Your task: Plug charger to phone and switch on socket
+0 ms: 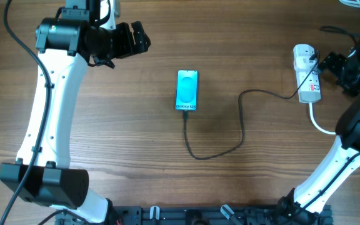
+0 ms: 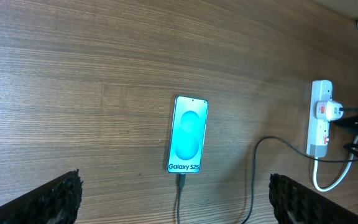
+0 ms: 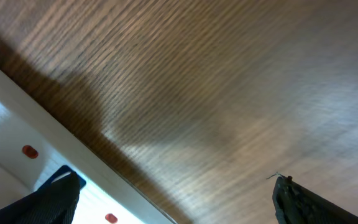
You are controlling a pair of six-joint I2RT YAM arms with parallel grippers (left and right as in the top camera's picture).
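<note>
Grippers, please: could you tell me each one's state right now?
Left gripper: open, holding nothing.
Right gripper: open, holding nothing.

Left tool (image 1: 144,39) and right tool (image 1: 331,70), jaws apart

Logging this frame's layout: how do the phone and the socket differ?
The phone shows a cyan screen; the socket is white with red marks. The phone lies central and alone; the socket lies beside the right gripper. Both lie flat, with the black charger running between them.
</note>
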